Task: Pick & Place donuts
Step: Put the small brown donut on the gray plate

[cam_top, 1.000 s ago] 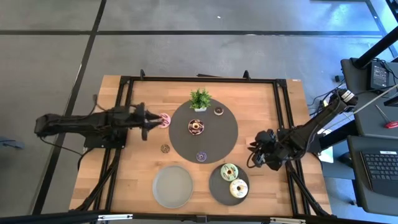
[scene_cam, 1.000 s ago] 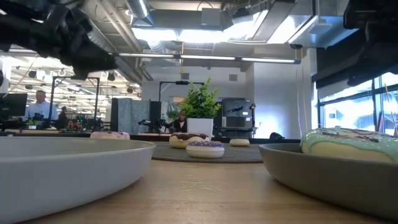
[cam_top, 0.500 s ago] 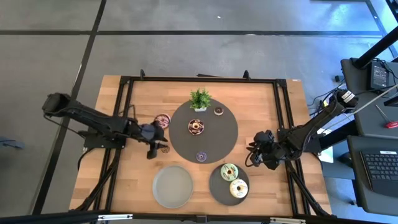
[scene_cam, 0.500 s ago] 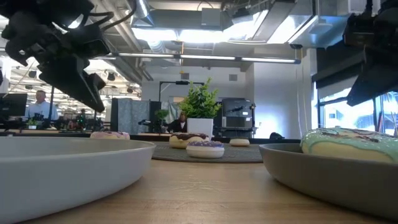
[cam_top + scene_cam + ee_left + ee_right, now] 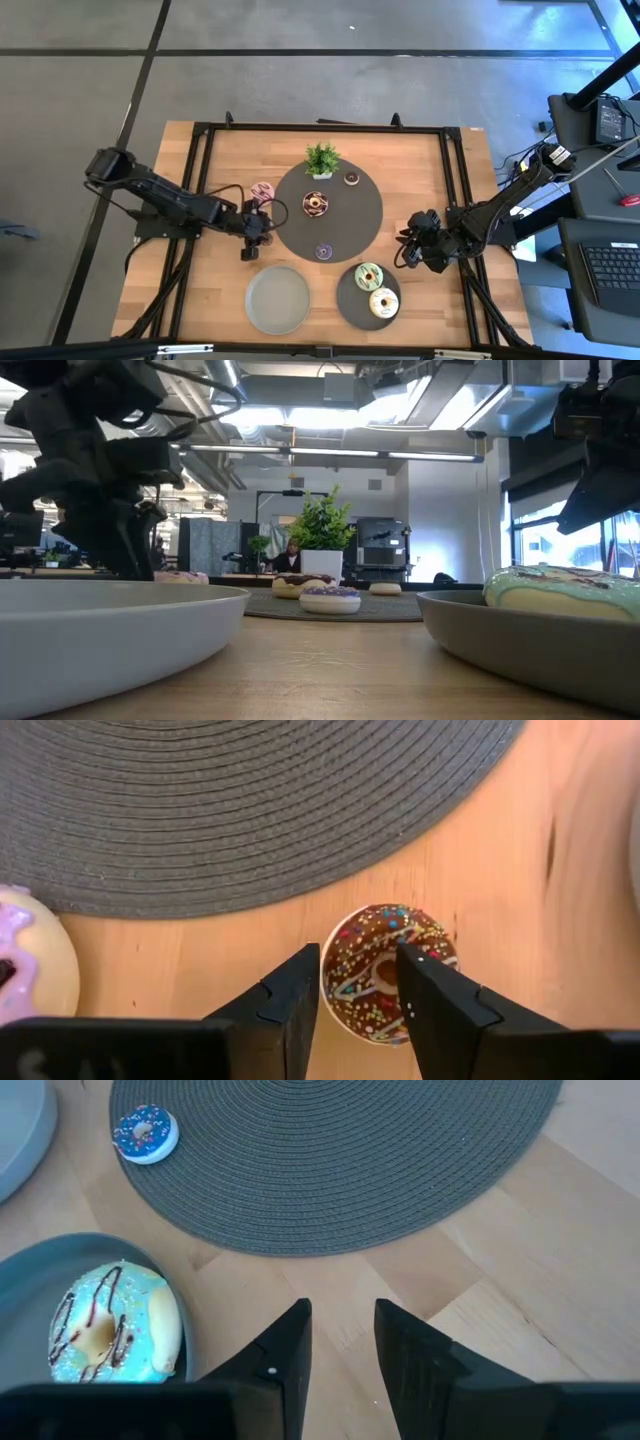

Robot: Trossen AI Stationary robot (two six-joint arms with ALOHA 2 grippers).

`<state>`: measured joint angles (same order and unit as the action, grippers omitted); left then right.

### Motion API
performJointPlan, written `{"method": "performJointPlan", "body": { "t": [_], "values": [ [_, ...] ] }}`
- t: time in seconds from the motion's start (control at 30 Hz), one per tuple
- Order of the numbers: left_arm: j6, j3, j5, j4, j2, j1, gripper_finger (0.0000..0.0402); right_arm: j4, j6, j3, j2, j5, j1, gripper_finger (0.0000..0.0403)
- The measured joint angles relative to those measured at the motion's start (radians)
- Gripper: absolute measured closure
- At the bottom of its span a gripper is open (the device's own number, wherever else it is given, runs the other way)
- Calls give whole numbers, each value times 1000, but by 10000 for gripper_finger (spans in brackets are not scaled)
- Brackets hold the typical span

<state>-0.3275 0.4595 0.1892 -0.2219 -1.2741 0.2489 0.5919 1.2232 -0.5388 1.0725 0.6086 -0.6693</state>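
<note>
A small chocolate donut with sprinkles (image 5: 385,970) lies on the wood beside the grey mat (image 5: 345,225). My left gripper (image 5: 250,238) points down over it, open. In the left wrist view (image 5: 360,995), one finger stands at the donut's outer rim and the other over its hole. The pink donut (image 5: 262,191) lies farther back on the wood. A chocolate donut (image 5: 316,204), a small one (image 5: 352,179) and a purple one (image 5: 324,251) rest on the mat. My right gripper (image 5: 343,1340) hangs open above bare wood near the table's right edge. My left gripper comes at the small chocolate donut from above, with one side of its ring (image 5: 350,970) between the open fingers. The donut lies flat on the table. Whether either finger touches it I cannot tell.
A grey plate (image 5: 352,300) near the front edge holds a pale green donut (image 5: 369,274) and a cream one (image 5: 383,302). A second grey plate (image 5: 278,299) sits left of it. A small potted plant (image 5: 320,158) stands at the mat's far edge.
My left gripper has swung from beside the pink donut toward the table's near edge. It has tipped to point down and has come low over the small chocolate donut. No donut has moved.
</note>
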Motion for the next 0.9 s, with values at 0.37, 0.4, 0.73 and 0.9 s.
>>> {"method": "performJointPlan", "body": {
  "t": [0.37, 0.4, 0.73, 0.9],
  "values": [
    [0, 0, -1, -11, -8, 0, 326, 1, -2, 0, 0, 0, 0, 289],
    [0, 0, -4, -12, -8, 0, 335, 1, -2, 0, 0, 0, 0, 289],
    [0, 68, -47, -114, 0, 2, 395, 3, -2, 0, 0, -8, 0, 289],
    [-3, 223, -95, -167, -3, 42, 397, 3, -2, -1, 0, -8, 0, 289]
  ]
}}
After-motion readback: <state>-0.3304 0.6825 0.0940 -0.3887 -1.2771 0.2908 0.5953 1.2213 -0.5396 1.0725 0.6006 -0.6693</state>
